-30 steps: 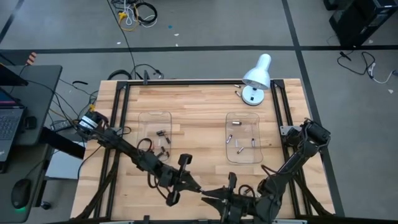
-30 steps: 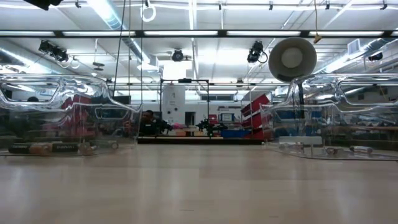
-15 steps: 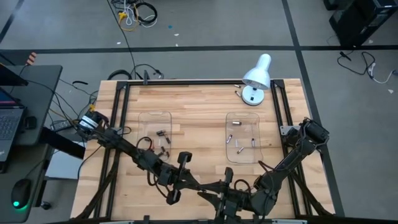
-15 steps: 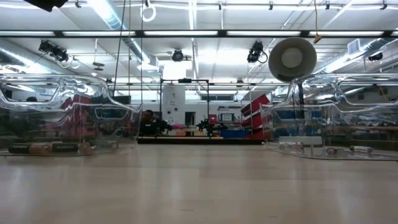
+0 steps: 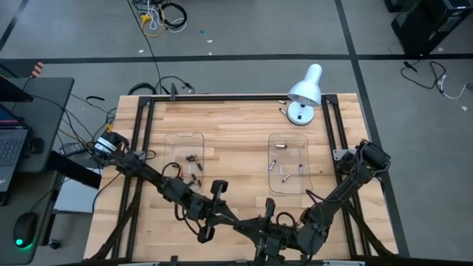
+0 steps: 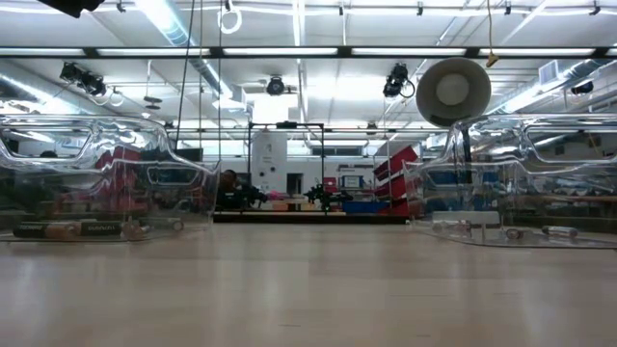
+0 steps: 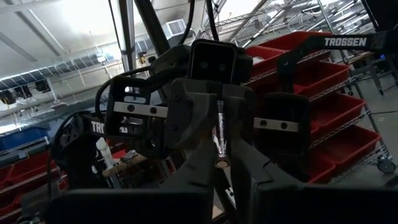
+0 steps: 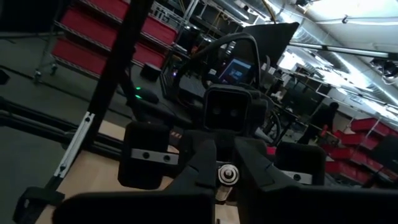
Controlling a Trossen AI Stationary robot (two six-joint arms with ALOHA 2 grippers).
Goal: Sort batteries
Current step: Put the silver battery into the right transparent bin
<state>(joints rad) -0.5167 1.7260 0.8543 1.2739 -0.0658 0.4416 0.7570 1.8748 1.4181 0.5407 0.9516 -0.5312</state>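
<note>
— What's different from a second ago?

— The right gripper [image 5: 260, 229] has slid leftward along the table's near edge, right up against the left gripper [image 5: 238, 224]; earlier they stood slightly apart.

— And the fingers?

— Both pairs now pinch one silver battery [image 7: 221, 135] between them, end to end. I think the right closed on it just now, though overhead it's hard to tell.

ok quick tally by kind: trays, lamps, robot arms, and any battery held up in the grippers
clear trays: 2, left and right
white lamp: 1
arms: 2, left and right
held battery: 1
total: 6
</note>
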